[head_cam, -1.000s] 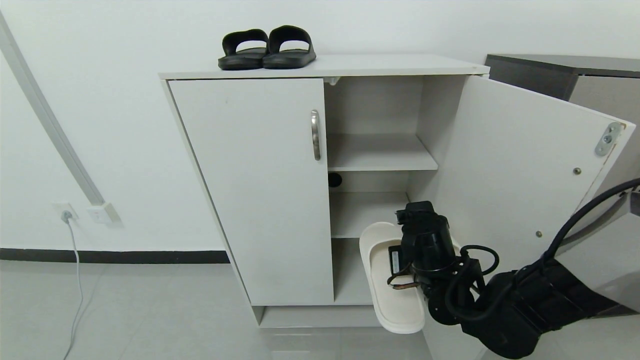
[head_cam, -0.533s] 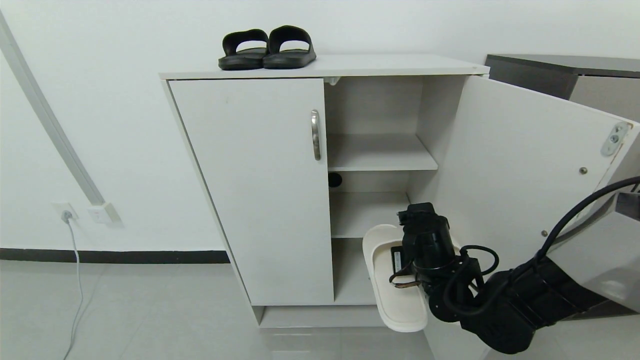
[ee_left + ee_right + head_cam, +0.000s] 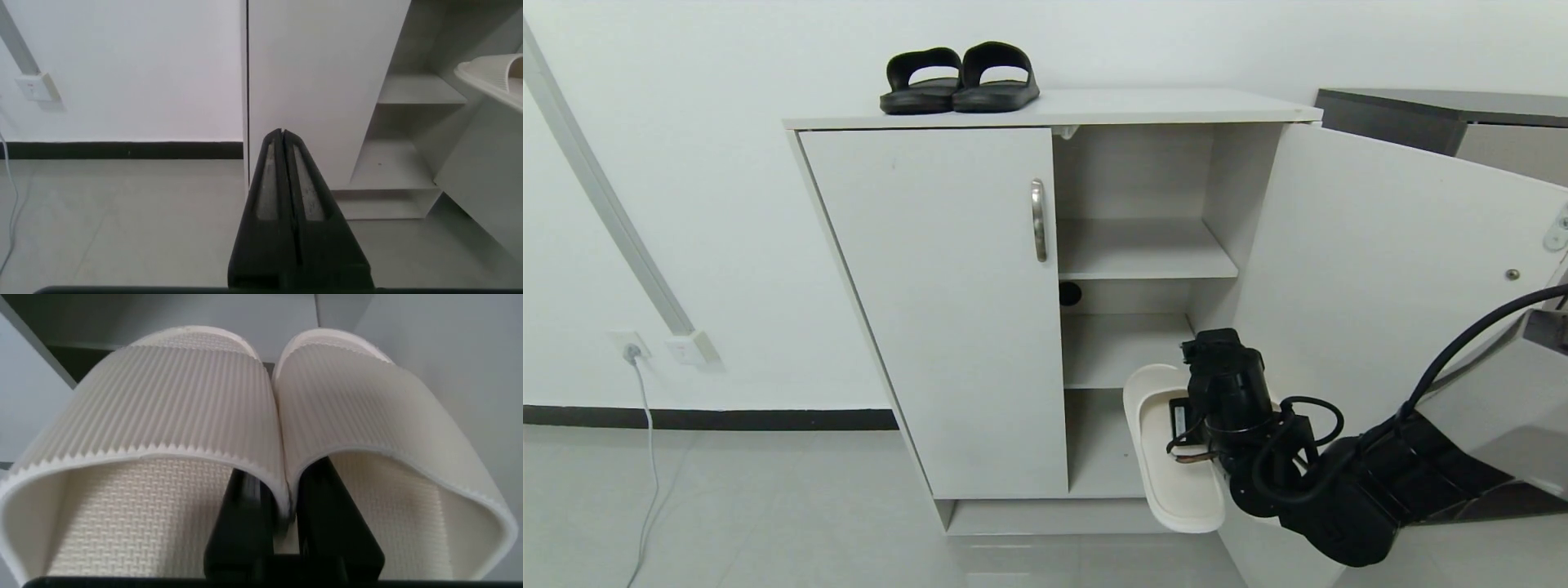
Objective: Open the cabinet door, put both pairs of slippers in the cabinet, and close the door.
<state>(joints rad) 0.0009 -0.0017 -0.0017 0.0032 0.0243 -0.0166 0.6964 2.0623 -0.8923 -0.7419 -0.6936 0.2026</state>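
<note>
White cabinet [image 3: 931, 327] stands open on its right side. Just in front of the shelves [image 3: 1135, 253], the right hand [image 3: 282, 514] pinches the white slippers [image 3: 1168, 482] by their inner edges. On top sit the black slippers [image 3: 960, 77]. Meanwhile the left hand [image 3: 283, 175] is pressed together.

No readable text or numbers.
The one printed item, a small pale label [image 3: 1178, 415] on the body of the right end effector [image 3: 278, 527], is too small to make out.

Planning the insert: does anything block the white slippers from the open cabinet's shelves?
Nothing visible: the right door stands wide open, and the right claw holds the white slippers just before the cabinet opening.
</note>
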